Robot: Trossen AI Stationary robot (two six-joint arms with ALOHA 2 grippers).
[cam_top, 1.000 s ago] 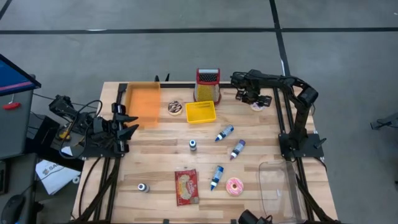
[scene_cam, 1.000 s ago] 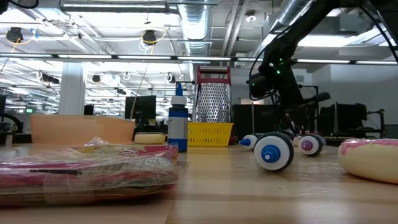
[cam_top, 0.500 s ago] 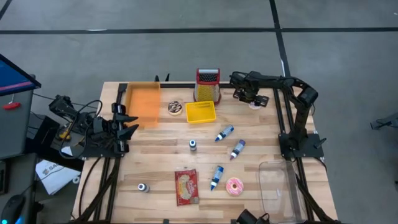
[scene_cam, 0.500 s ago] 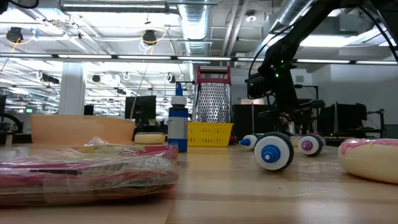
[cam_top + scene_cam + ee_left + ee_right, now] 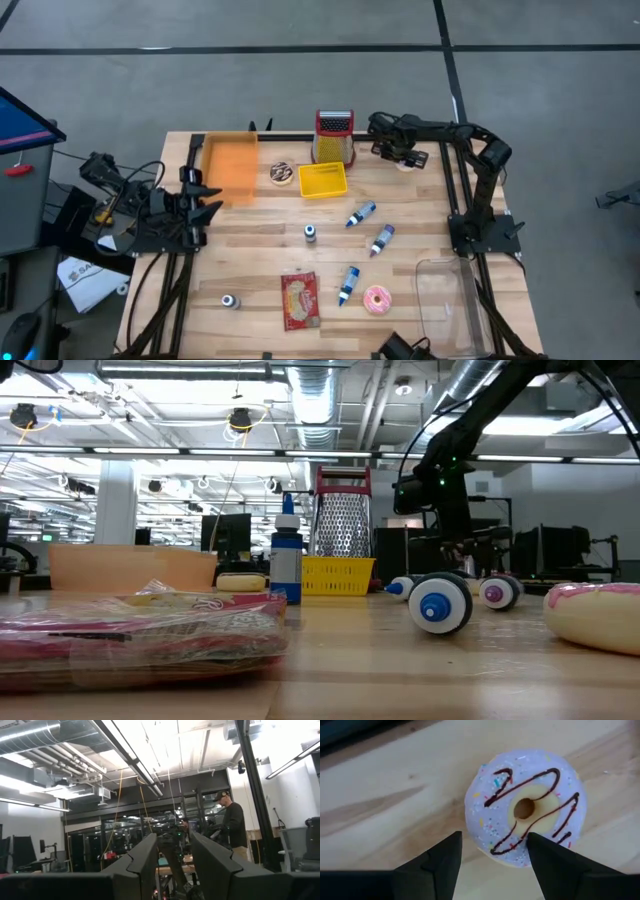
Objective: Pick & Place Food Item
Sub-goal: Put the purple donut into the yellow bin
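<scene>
Lilac-iced donut (image 5: 525,809) lies flat on the table (image 5: 260,250) just beside the grater (image 5: 334,135), directly beneath the right gripper (image 5: 494,851), whose spread, empty fingers point down at it. Left gripper (image 5: 200,195), far across the table, holds nothing.

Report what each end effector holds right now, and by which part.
Nothing is held. The right end effector stands open above the lilac-frosted donut, not touching it. The left end effector, raised at the table's left edge, has only air between its fingers.

Wooden table (image 5: 260,250) bears donuts (image 5: 377,299), bottles (image 5: 347,285), grater (image 5: 334,136), baskets (image 5: 322,180).
</scene>
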